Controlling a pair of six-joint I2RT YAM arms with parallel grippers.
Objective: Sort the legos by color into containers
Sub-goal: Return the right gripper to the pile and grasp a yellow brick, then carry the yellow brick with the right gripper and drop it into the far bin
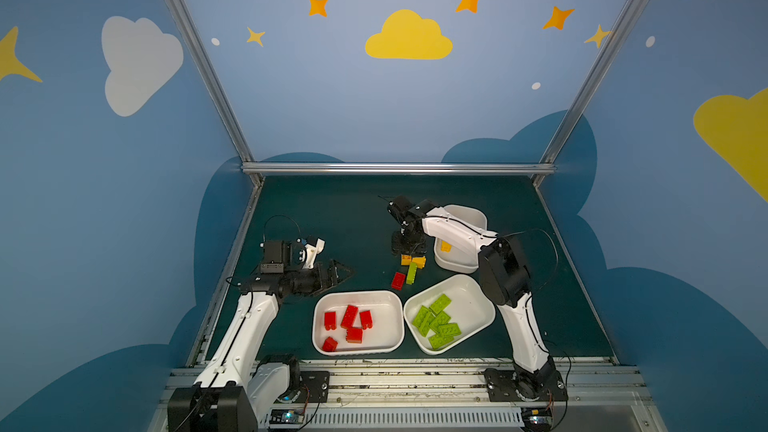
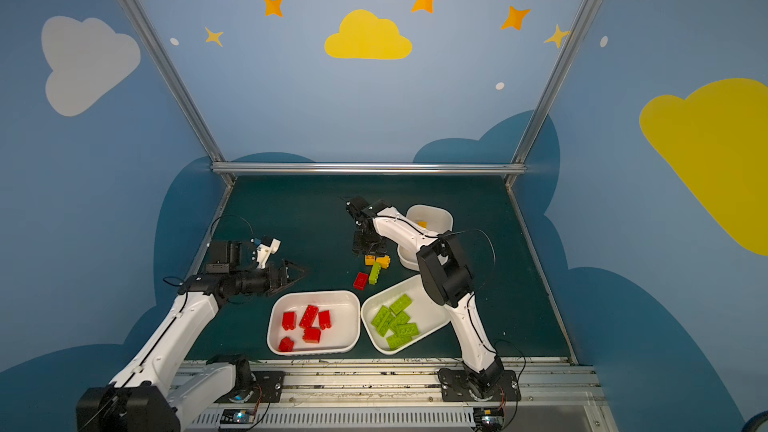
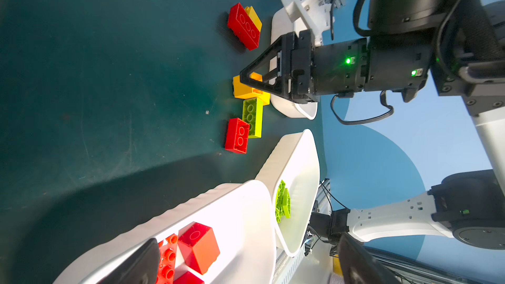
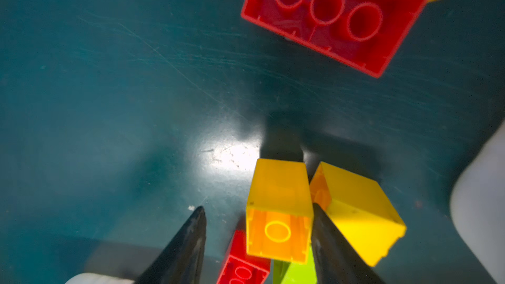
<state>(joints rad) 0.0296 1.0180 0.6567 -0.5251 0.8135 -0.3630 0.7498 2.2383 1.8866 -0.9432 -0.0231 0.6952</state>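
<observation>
1. The right jaws stand half open astride a small yellow brick (image 4: 278, 214) lying on its side on the worktop (image 1: 332, 218). One finger (image 4: 325, 239) touches it, the other is apart, and nothing is gripped
2. Risk: an uneven squeeze may twist it loose, or drag the other yellow brick (image 4: 358, 214) just beside it
3. A green brick (image 1: 411, 273) and a red brick (image 1: 398, 280) crowd that spot, and the far tray (image 1: 455, 265) has a wall to clear
4. The left jaws hang wide open and empty near the red-filled tray (image 1: 357, 293)
</observation>
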